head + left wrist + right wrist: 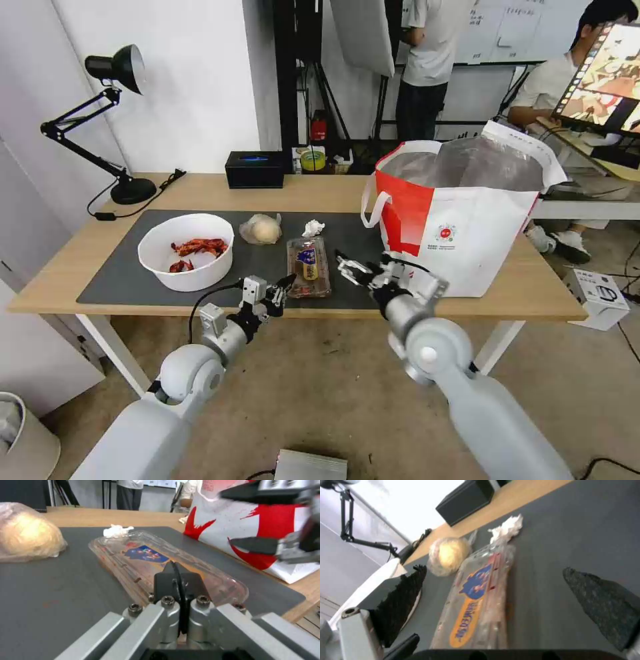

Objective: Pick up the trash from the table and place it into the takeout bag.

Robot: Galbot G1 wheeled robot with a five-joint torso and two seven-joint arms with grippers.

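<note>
On the dark mat of the table [80, 267] lie the trash items. They are a white bowl [187, 252] with red shells, a clear bag around a pale lump [261, 229], a crumpled tissue [313, 228] and a clear hinged tray [308, 267]. The takeout bag [460, 213] stands open on the right end of the table. My left gripper [285, 283] is shut at the tray's near left corner, its tips [173, 566] over the tray [166, 562]. My right gripper [347, 265] is open just right of the tray, whose length [480, 597] runs between the spread fingers [403, 600].
A black tissue box [254, 169], a tape roll [312, 160] and a desk lamp [113, 120] stand along the table's far side. People are in the room behind. A white box [603, 293] sits on the floor at the right.
</note>
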